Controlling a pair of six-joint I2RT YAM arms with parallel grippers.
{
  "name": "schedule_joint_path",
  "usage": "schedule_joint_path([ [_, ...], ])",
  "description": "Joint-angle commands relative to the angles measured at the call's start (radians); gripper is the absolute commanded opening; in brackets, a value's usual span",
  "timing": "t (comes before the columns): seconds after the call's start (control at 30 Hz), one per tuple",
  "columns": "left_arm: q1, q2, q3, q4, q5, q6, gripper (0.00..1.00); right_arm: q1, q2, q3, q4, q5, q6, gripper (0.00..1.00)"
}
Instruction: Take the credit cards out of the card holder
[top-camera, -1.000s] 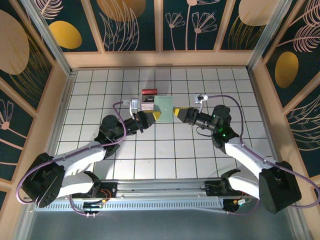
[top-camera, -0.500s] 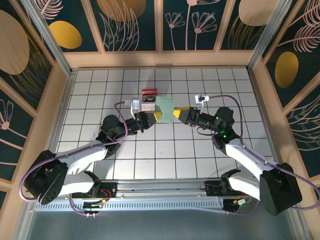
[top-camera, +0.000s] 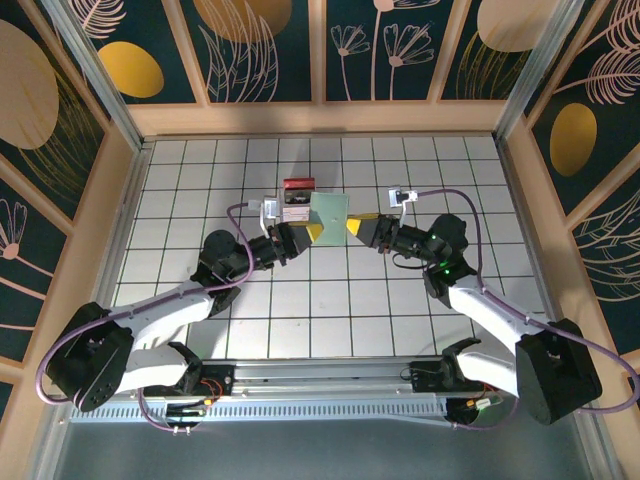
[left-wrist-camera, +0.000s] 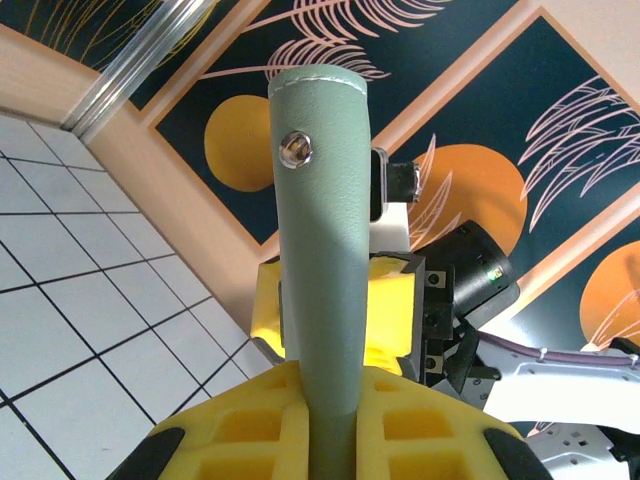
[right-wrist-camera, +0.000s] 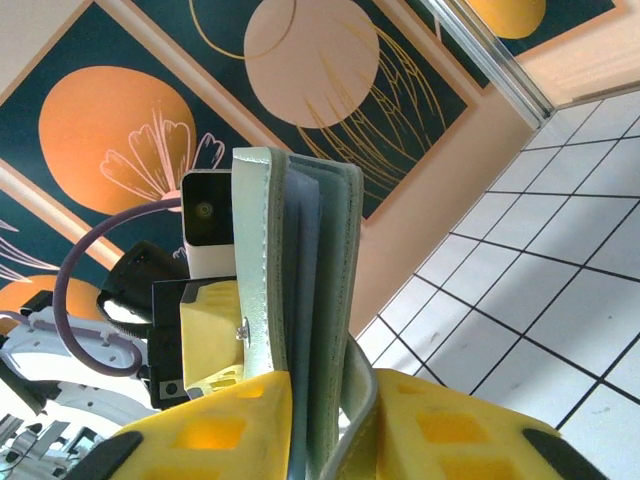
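Note:
The card holder (top-camera: 330, 211), pale green-grey, hangs folded above the tiles at the table's middle, between both grippers. My left gripper (top-camera: 310, 232) is shut on its left edge; in the left wrist view the holder (left-wrist-camera: 320, 200) rises between the yellow pads (left-wrist-camera: 240, 425), its snap stud facing the camera. My right gripper (top-camera: 352, 227) is closing on the opposite edge. There the holder's (right-wrist-camera: 300, 260) green leaves and blue-grey inner layers stand edge-on between the pads (right-wrist-camera: 220, 425), and a loose flap curls against the right pad. The credit cards are hidden inside.
A red-topped block with a clear base (top-camera: 298, 196) stands on the tiles just behind the left gripper. Wooden walls (top-camera: 320, 118) with dark floral panels ring the white tiled floor (top-camera: 330, 300). Both arms reach inward from the near corners.
The right gripper's jaws have closed in on the card holder's right edge. The left gripper has kept its hold; the holder has barely shifted.

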Motion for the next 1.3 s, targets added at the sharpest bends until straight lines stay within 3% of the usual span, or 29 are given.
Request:
schedule_joint_path([
  [0.0, -0.003, -0.026, 0.018, 0.108, 0.037, -0.012, 0.00, 0.030, 0.022, -0.001, 0.035, -0.050, -0.003, 0.30],
  [0.23, -0.004, -0.028, 0.011, 0.143, 0.042, -0.030, 0.00, 0.055, 0.076, -0.001, 0.108, -0.081, 0.023, 0.27],
  [0.47, -0.006, -0.020, 0.018, 0.109, 0.040, -0.022, 0.00, 0.067, 0.119, 0.022, 0.223, -0.134, 0.091, 0.35],
  [0.63, -0.008, -0.019, 0.021, 0.102, 0.030, -0.022, 0.00, 0.070, 0.133, 0.032, 0.289, -0.150, 0.129, 0.16],
  [0.77, -0.008, -0.040, 0.020, 0.052, 0.004, 0.001, 0.01, 0.068, 0.112, 0.030, 0.232, -0.122, 0.097, 0.04],
  [1.03, -0.008, -0.067, 0.022, -0.020, -0.029, 0.021, 0.30, 0.068, 0.035, 0.045, 0.035, -0.038, 0.001, 0.00],
  [1.17, -0.008, -0.051, 0.033, -0.037, -0.023, 0.024, 0.57, 0.074, -0.003, 0.080, -0.128, 0.019, -0.070, 0.00],
  [1.27, -0.008, -0.046, 0.037, -0.038, -0.022, 0.024, 0.70, 0.081, -0.033, 0.110, -0.262, 0.083, -0.127, 0.00],
])
